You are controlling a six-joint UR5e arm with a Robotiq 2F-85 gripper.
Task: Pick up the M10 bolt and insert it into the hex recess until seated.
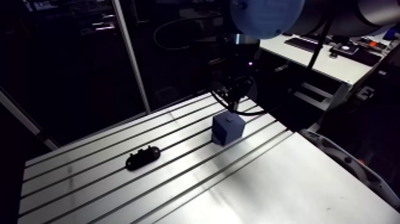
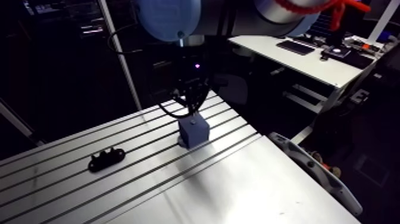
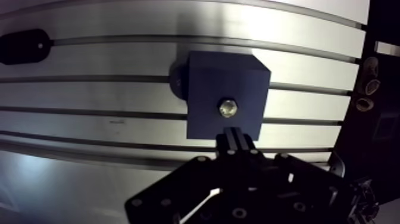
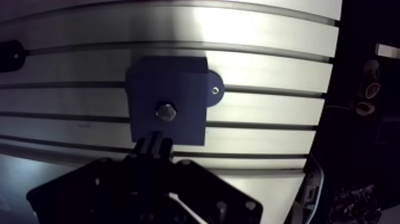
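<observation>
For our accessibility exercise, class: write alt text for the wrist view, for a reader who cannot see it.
A metal bolt sits in the top of a blue block on the slotted table; the shut gripper hovers above it.

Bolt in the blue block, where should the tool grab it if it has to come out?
Grip the bolt by its hex head, from straight above: it faces up in the top of the blue block, shank hidden inside. Close on two opposite flats. Whether it stands proud enough to pinch, I cannot tell.
</observation>
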